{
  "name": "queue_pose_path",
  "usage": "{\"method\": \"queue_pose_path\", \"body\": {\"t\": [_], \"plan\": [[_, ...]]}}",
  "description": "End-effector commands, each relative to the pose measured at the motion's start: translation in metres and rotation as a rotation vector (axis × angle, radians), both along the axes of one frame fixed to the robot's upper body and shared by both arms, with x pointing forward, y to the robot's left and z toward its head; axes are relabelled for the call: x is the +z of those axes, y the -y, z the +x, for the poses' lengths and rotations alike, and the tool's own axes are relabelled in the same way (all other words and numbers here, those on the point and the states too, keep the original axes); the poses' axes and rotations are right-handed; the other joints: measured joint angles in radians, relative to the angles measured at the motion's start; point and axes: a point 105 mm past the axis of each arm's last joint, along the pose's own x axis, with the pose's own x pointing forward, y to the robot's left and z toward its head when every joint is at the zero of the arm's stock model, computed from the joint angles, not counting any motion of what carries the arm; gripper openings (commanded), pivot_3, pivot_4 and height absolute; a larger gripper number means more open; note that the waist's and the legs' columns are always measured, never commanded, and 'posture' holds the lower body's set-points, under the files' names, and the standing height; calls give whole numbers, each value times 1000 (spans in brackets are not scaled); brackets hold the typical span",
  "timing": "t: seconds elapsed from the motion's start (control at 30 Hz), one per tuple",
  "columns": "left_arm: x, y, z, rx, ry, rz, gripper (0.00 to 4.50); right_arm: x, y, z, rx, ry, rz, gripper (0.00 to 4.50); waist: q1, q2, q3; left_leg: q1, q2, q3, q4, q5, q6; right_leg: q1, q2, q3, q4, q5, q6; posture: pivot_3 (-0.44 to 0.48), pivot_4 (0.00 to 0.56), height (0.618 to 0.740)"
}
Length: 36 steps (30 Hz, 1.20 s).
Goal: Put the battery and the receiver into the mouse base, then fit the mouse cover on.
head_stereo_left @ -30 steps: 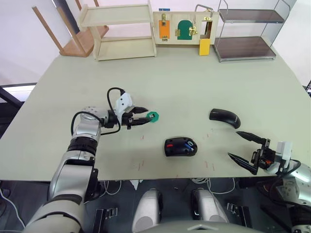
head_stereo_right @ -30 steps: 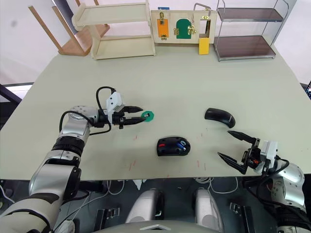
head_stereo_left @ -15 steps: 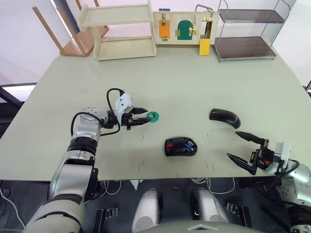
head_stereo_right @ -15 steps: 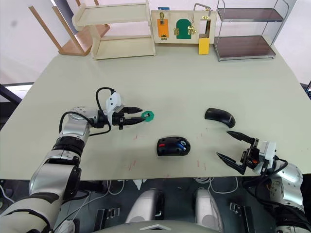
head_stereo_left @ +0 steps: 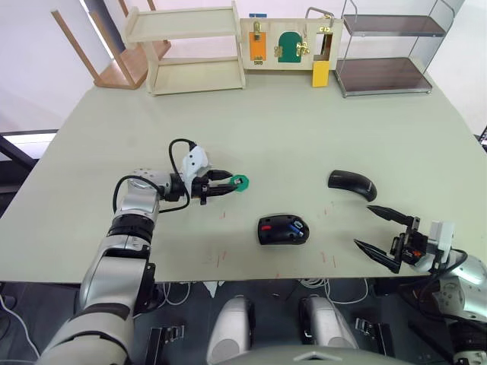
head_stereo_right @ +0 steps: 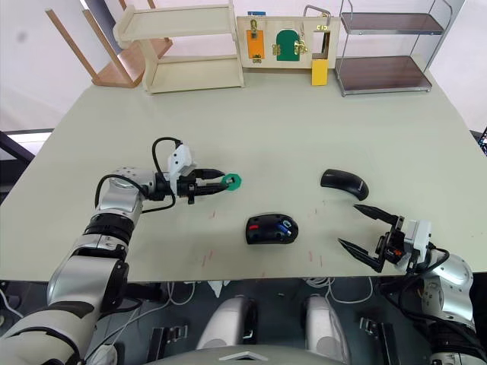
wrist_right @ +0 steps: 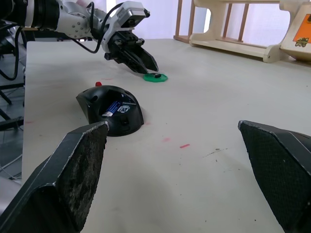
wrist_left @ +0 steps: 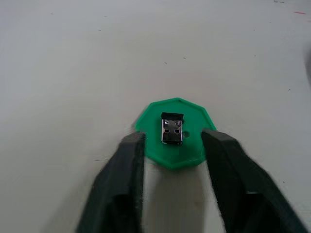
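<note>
The mouse base (head_stereo_left: 283,229) lies open near the table's front middle, showing red parts and the blue battery (head_stereo_left: 297,226) seated inside; the battery (wrist_right: 112,108) also shows in the right wrist view. To its left, a tiny dark receiver (wrist_left: 172,128) rests on a green flat disc (head_stereo_left: 240,182). My left gripper (head_stereo_left: 228,185) is open, its fingertips flanking the disc's near edge, short of the receiver. The glossy black mouse cover (head_stereo_left: 351,184) lies right of the base. My right gripper (head_stereo_left: 384,236) hangs open and empty by the front right edge.
Along the table's far edge stand a wooden shelf (head_stereo_left: 186,49), a board with latches (head_stereo_left: 289,42) and a metal rack (head_stereo_left: 384,53). Bare tabletop (head_stereo_left: 289,137) lies between these and the mouse parts.
My left gripper's fingers have narrowed slightly around the green disc. The right gripper has barely moved; the mouse parts have not moved.
</note>
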Motion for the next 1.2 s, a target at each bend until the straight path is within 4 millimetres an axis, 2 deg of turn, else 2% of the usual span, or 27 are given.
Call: {"method": "queue_pose_path", "body": {"t": [0.03, 0.9, 0.97, 1.0, 1.03, 1.2], "plan": [[13, 1, 5, -3, 46, 6, 1469, 4, 1, 0, -4, 25, 6, 4500, 0, 0, 0, 0, 0, 0, 0, 0, 0, 0, 0, 0, 0, 0, 0, 0, 150, 740], [-1, -1, 3, 2, 9, 74, 1469, 4, -1, 1, 6, 25, 1, 4500, 0, 0, 0, 1, 0, 0, 1, 0, 0, 0, 0, 0, 4, 0, 0, 0, 150, 740], [-1, -1, 4, 7, 6, 72, 928, 3, -1, 1, 7, 24, -1, 4500, 0, 0, 0, 1, 0, 0, 1, 0, 0, 0, 0, 0, 4, 0, 0, 0, 150, 740], [-1, -1, 4, 8, 4, 73, 903, 3, -1, 1, 7, 24, -1, 4500, 0, 0, 0, 1, 0, 0, 1, 0, 0, 0, 0, 0, 4, 0, 0, 0, 150, 740], [-1, -2, 4, 9, 2, 74, 175, 3, -1, 1, 7, 24, 0, 4500, 0, 0, 0, 1, 0, 0, 1, 0, 0, 0, 0, 0, 4, 0, 0, 0, 150, 740], [2, -4, 5, 14, 17, 80, 113, 3, -1, 0, 11, 24, 3, 4500, 0, 0, 0, 2, 0, 0, 1, 0, 0, 0, 0, 1, 5, 0, 0, 0, 150, 740]]}}
